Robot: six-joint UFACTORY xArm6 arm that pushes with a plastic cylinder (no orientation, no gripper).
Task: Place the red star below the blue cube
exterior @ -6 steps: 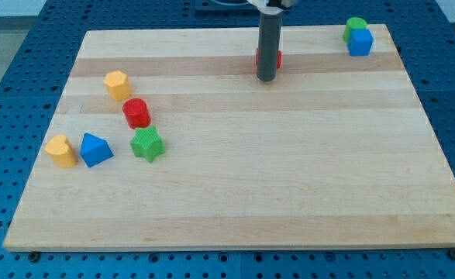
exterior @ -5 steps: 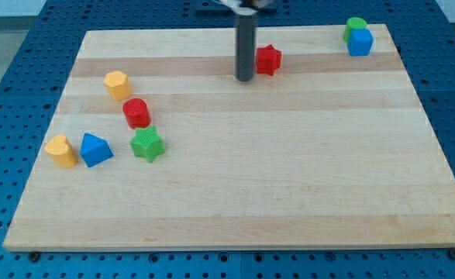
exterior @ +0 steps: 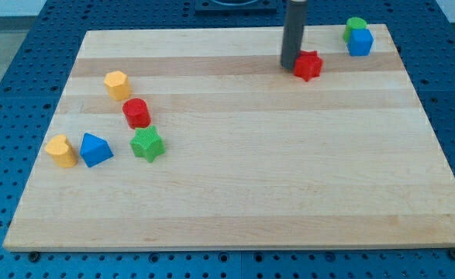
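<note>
Red star (exterior: 308,65) against my upright tip (exterior: 291,67), left of blue cube (exterior: 360,42).

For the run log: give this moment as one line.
my tip touching red star, its left | star left-below blue cube | placement pending

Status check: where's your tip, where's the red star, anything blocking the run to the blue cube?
My tip at red star's left edge. Star sits left of and below blue cube. Nothing between them.

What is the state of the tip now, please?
No gripper: my tip holds nothing and sits against the left side of the red star.
</note>
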